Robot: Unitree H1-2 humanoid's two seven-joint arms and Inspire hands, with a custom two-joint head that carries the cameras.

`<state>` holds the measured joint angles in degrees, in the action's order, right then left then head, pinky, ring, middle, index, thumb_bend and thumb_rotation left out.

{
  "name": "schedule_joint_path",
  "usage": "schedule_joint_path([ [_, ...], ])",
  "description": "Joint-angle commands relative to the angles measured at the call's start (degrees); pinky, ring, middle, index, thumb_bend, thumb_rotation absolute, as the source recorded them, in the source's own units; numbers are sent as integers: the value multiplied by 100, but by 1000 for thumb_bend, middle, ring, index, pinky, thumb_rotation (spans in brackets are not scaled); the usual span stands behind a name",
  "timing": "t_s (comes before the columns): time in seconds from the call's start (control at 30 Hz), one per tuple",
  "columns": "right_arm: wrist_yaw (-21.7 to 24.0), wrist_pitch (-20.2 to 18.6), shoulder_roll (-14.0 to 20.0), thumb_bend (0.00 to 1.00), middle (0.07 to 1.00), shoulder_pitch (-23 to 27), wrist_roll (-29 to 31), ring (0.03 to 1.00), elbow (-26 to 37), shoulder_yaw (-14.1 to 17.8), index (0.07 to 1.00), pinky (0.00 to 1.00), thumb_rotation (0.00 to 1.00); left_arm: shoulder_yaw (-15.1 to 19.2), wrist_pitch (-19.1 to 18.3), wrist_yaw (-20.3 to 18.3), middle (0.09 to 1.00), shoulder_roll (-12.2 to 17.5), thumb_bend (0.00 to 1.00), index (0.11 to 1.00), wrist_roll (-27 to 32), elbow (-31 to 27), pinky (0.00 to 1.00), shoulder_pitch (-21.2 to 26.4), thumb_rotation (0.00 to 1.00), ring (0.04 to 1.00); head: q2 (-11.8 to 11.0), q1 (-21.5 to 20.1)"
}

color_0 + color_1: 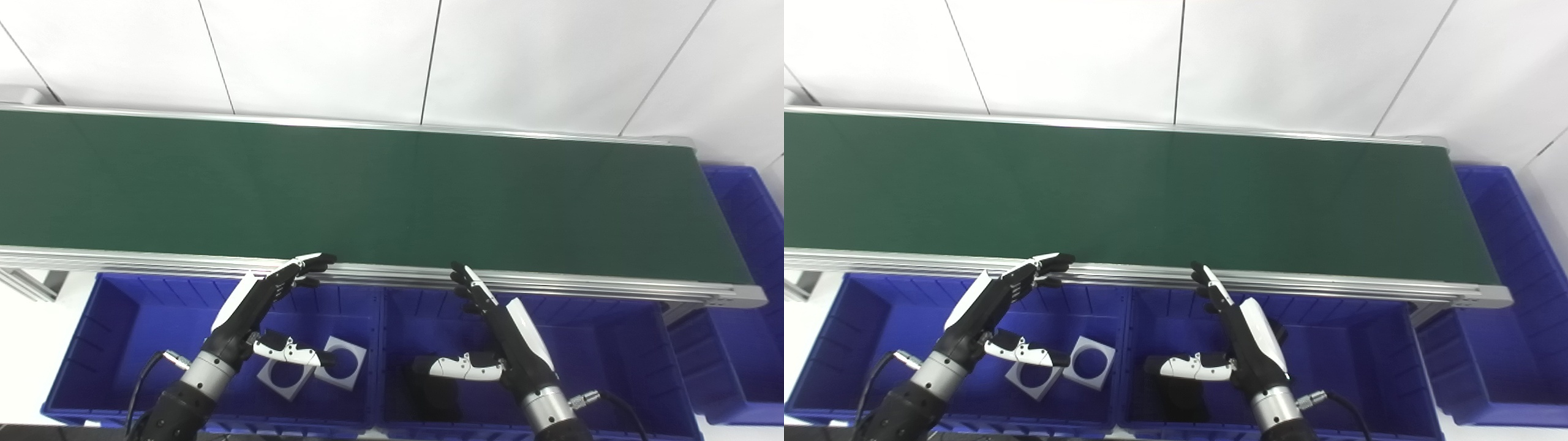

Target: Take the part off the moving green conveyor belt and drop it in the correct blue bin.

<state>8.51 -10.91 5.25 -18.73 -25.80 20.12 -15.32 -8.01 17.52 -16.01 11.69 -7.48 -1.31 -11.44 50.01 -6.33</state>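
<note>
The green conveyor belt [367,190] runs left to right, and no part shows on it. My left hand [257,306] is open and empty above the left blue bin [122,343], its fingertips near the belt's front rail. My right hand [502,331] is open and empty above the middle blue bin [612,361]. Two grey square plates with round holes [343,361] lie in the left bin. A dark part [429,392] lies in the middle bin, partly hidden by the right thumb.
A third blue bin [747,245] stands at the belt's right end. The belt's aluminium front rail [551,282] runs just beyond both hands. A white panelled wall [392,55] stands behind the belt.
</note>
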Motion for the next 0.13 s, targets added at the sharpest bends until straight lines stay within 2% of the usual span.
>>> schedule_joint_path([
  [0.0,-73,9,-50,866,927,55,3,886,191,3,962,824,326,7,252,112,868,32,946,820,26,-104,763,68,45,849,9,7],
  [0.1,-82,32,-49,865,928,52,6,887,179,5,963,826,329,4,260,118,868,32,938,819,15,-83,759,80,59,847,14,13],
])
